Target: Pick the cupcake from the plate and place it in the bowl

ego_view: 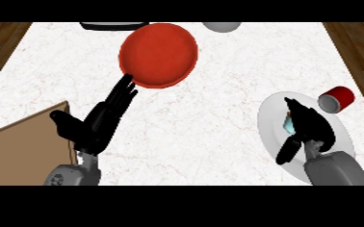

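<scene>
My right hand (307,125) curls round the cupcake (289,123) on the plate (270,110) — lift and transfer to the bowl (158,54) remain; left hand (107,113) rests open-fingered.

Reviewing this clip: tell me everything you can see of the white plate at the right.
The white plate is round, plain and glossy, and looks ceramic. It lies flat on the marble counter near the right edge, its lower part hidden by the right forearm. The right robot hand is over its middle, fingers curled around a small pale blue item, seemingly the cupcake, mostly hidden. A red can lies just beyond its upper right rim; whether they touch is unclear.
</scene>
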